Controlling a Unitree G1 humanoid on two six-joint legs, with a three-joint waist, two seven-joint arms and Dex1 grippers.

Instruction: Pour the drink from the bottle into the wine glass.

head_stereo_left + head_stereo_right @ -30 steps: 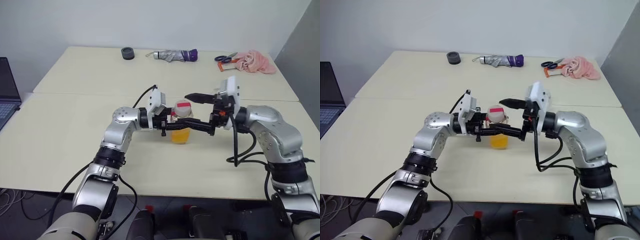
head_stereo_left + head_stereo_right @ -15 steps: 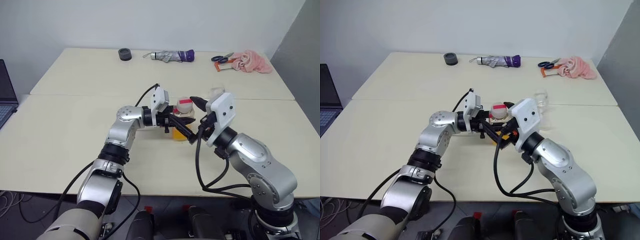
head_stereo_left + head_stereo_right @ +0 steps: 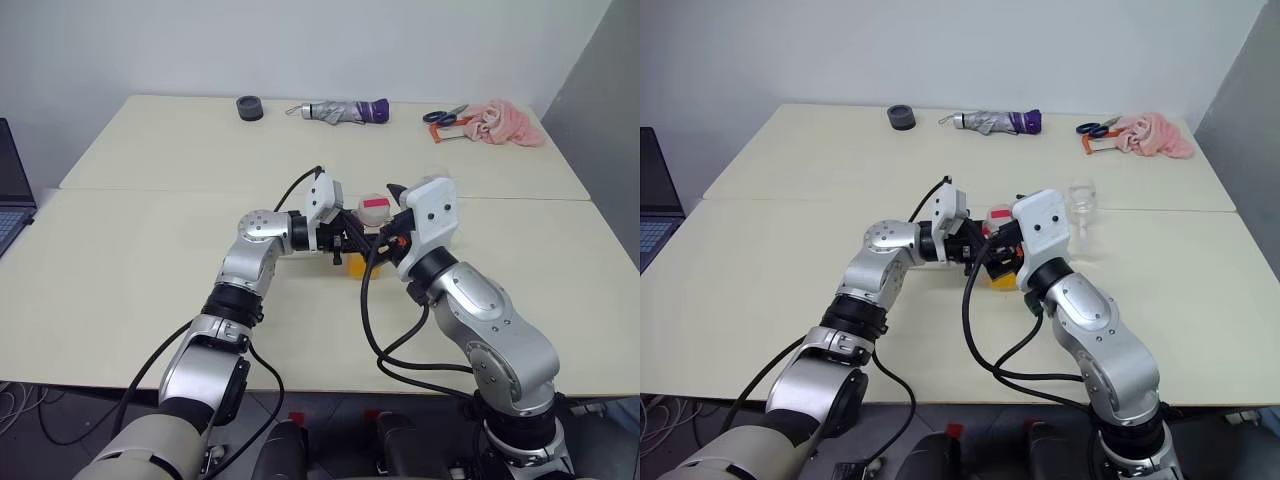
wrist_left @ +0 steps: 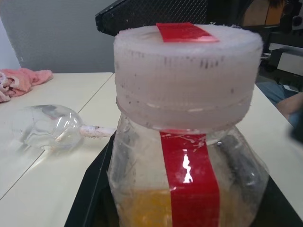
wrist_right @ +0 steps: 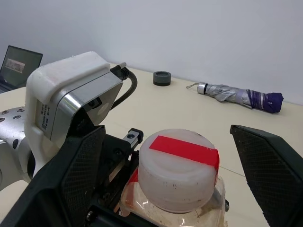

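Figure: two arms meeting over a cream table (image 3: 130, 270), seen from the head camera and both wrist cameras.

The table is made of two tops joined along a seam; the near top carries the work. At the far edge lie a folded grey and purple umbrella (image 3: 338, 110), a pink cloth (image 3: 506, 122) with scissors (image 3: 445, 115) beside it, and a small dark ring (image 3: 250, 106). A laptop (image 3: 10, 190) shows at the robot's far left.

The left gripper (image 3: 352, 243) reaches level toward the robot's right and is clamped on the bottle (image 3: 366, 232), its black fingers (image 4: 236, 156) pressed against the clear body on either side just below the cap. The bottle stands upright near the middle of the near top, with its white cap (image 5: 178, 168) on and a red strip (image 4: 187, 177) running over the cap and down the front. The drink (image 4: 142, 208) fills the lower part of the bottle; whether the base rests on the table or is lifted slightly cannot be told from these views.

The right gripper (image 5: 175, 189) sits at the cap with its jaws spread wide, one finger (image 5: 66, 189) on each side and clear of the cap.

The wine glass (image 3: 1081, 200) lies near the seam on the robot's right, just beyond the right wrist and apart from the bottle; its bowl looks empty.
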